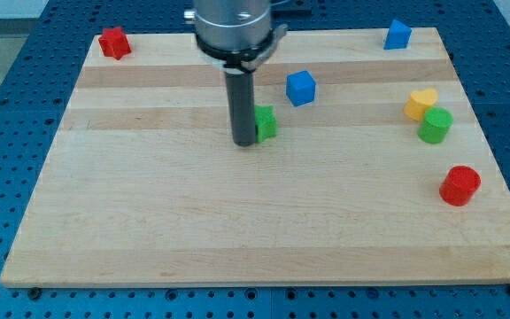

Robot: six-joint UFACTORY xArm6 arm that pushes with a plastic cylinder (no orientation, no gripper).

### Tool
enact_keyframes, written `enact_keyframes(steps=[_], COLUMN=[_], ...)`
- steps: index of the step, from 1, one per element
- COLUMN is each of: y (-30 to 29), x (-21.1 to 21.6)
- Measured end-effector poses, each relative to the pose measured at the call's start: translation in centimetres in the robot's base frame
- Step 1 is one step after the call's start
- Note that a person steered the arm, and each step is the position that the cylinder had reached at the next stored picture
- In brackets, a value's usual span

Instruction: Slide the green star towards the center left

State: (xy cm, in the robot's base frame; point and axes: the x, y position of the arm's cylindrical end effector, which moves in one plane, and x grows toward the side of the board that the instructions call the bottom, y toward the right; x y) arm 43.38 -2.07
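The green star (266,122) lies on the wooden board (149,221) a little above the board's middle, partly hidden behind my rod. My tip (243,142) rests on the board at the star's left side, touching or nearly touching it. The rod rises from the tip to the arm's grey mount at the view's top.
A blue cube (300,88) sits up and right of the star. A red block (113,42) is at the top left corner, a blue block (397,35) at the top right. A yellow heart (421,103), a green cylinder (435,126) and a red cylinder (459,186) stand at the right.
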Motion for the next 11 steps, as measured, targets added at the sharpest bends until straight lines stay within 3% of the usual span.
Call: enact_keyframes(steps=[1, 3, 5, 7, 10, 11], y=[1.8, 6.8, 2.7, -2.4, -0.9, -3.3], x=[2.9, -1.9, -3.4, -1.3, 3.3, 0.6])
